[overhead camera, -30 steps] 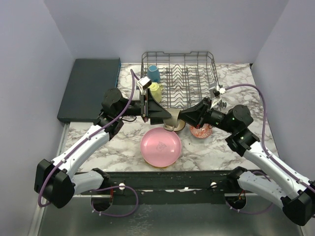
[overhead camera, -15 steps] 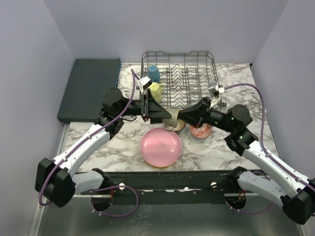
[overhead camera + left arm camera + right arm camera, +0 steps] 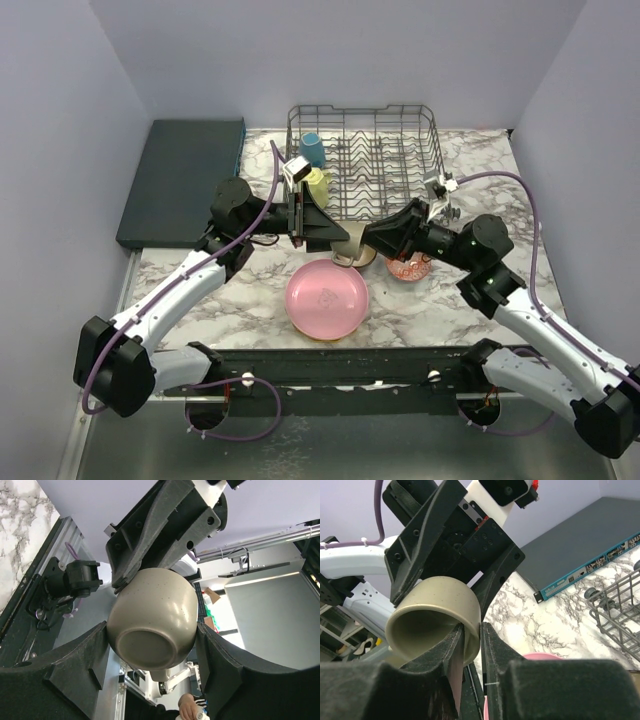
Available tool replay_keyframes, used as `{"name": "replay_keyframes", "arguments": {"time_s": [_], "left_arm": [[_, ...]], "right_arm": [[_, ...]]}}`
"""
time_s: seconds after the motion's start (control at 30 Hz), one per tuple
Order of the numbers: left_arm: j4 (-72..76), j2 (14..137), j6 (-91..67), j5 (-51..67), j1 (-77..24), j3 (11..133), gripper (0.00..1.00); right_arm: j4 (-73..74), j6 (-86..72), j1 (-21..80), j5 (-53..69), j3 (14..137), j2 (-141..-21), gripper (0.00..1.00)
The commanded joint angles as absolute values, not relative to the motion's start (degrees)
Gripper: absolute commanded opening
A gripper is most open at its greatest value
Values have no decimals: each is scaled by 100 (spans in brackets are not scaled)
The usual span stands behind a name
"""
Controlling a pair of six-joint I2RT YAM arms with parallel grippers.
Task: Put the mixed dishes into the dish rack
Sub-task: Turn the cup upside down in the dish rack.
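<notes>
A grey-green mug [image 3: 350, 243] hangs above the table between my two arms, just in front of the dish rack [image 3: 437, 150]. My left gripper [image 3: 151, 630] is shut on the mug [image 3: 152, 615], its fingers pressed on both sides of the body. My right gripper [image 3: 472, 627] straddles the rim of the mug [image 3: 435, 610], one finger inside and one outside. Its jaws stand slightly open, with a thin gap at the wall. A blue mug [image 3: 312, 148] and a yellow mug [image 3: 317, 183] sit in the rack's left end. A pink plate [image 3: 327, 298] and a red-patterned bowl [image 3: 408, 267] lie on the table.
A flat dark teal slab [image 3: 180, 180] lies at the back left, beside the rack. The rack's near corner [image 3: 615, 605] shows in the right wrist view. Both arms meet over the middle of the marble table, above the pink plate's far edge.
My left gripper has closed in on the mug's body. My right gripper's jaws have loosened on the rim. Both arms have barely shifted.
</notes>
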State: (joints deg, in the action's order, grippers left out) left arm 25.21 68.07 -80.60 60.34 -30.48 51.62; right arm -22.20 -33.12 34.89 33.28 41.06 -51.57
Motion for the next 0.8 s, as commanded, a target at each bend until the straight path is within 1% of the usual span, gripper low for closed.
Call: {"name": "replay_keyframes", "arguments": {"time_s": [0.0, 0.07, 0.17, 0.3, 0.47, 0.63, 0.77], "left_arm": [[2760, 6863, -8077, 6108, -3059, 5168, 17], [2760, 6856, -8075, 6091, -3059, 5157, 15], [2760, 6863, -8074, 6066, -3059, 5125, 13], [2744, 6873, -8069, 6012, -3059, 5082, 9], [2497, 6930, -7879, 5954, -3056, 5129, 7], [1941, 7060, -7461, 5926, -3050, 5358, 6], [876, 7169, -6694, 5755, -3050, 5776, 5]], "right_arm": [[-2036, -3201, 3529, 3122, 4037, -4884, 29], [-1912, -3158, 3533, 3060, 4019, -4788, 33], [-1708, -3140, 3533, 2965, 4019, -4614, 37], [-1357, -3082, 3533, 2804, 4035, -4310, 39], [-676, -2886, 3532, 2499, 4153, -3891, 40], [-21, -2760, 3527, 2176, 4266, -3538, 41], [644, -2673, 3533, 1970, 4370, -3335, 42]]}}
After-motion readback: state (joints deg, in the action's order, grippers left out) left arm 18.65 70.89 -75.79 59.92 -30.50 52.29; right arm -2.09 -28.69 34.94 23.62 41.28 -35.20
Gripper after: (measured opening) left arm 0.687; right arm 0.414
